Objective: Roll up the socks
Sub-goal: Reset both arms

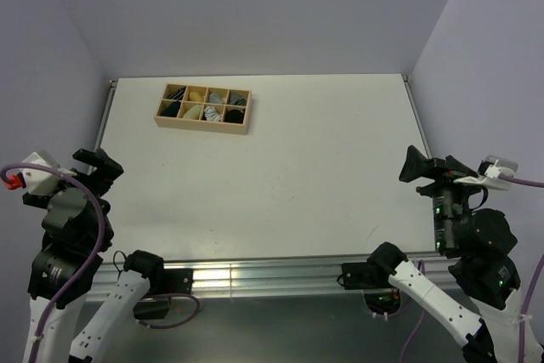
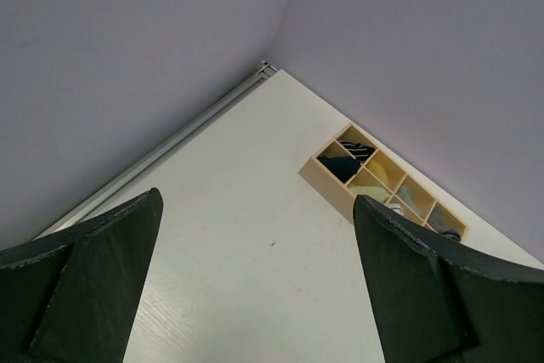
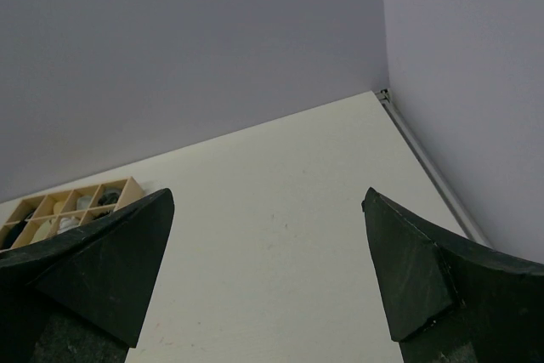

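At the near edge of the table [image 1: 340, 210], the left end effector [image 1: 96, 165] is held above the left margin. Its fingers are spread wide and nothing is gripped between them. The right end effector [image 1: 432, 167] is held over the right margin, likewise released and empty. Both are pointed inward and toward the far side, and bare tabletop is seen between the fingers in each wrist view.

The socks [image 1: 212, 113] are found well apart from both end effectors, in a wooden box [image 1: 202, 131] set near the far left corner of the table. The box is divided into two rows of four compartments, and each one is filled. A black sock [image 1: 176, 92] with pale bands is seen in the far row, leftmost compartment. A white sock [image 1: 212, 114] with dark marks is seen in the near row, third from the left. Tan, grey and dark rolls are held in the other compartments, but finer detail cannot be told. The box lies nearer to the left end effector than to the right.
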`<state>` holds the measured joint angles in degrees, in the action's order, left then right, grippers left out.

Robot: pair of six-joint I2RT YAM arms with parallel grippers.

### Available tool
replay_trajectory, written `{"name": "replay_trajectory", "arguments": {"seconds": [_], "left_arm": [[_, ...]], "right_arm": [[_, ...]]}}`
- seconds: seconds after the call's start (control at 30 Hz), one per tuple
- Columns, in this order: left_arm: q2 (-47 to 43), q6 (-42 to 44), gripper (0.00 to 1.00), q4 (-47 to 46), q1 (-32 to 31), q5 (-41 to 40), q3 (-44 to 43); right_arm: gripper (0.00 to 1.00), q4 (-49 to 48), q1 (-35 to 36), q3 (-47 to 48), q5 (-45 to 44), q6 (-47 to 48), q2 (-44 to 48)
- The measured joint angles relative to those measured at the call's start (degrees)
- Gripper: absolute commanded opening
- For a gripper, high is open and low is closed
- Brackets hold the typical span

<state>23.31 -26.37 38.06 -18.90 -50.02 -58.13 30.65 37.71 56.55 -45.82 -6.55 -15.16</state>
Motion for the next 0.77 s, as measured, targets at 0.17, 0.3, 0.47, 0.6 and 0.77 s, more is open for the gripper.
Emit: {"name": "replay_trajectory", "arguments": {"seconds": [0.17, 0.3, 0.47, 0.6, 0.77], "left_arm": [[-2.71, -1.79, 1.0, 0.85, 0.0, -0.92, 2.64], [-3.37, -2.43, 1.0, 0.85, 0.0, -0.92, 2.82], [-3.32, -3.37, 0.99, 0.96, 0.0, -0.94, 3.3], [-3.13, -4.24, 0.99, 1.4, 0.0, -1.11, 3.54], [-3.13, -5.42, 0.99, 1.44, 0.0, -1.36, 4.48]], "right_arm": [[1.0, 0.24, 0.0, -0.92, -0.33, -0.63, -0.87], [0.99, 0.24, 0.0, -2.6, -0.33, -1.01, -0.87], [0.98, 0.24, 0.0, -2.75, -0.28, -1.62, -1.33], [0.98, 0.17, 0.0, -2.75, -0.22, -1.68, -1.46], [0.98, -0.39, 0.0, -2.75, -0.02, -1.46, -2.14]]}}
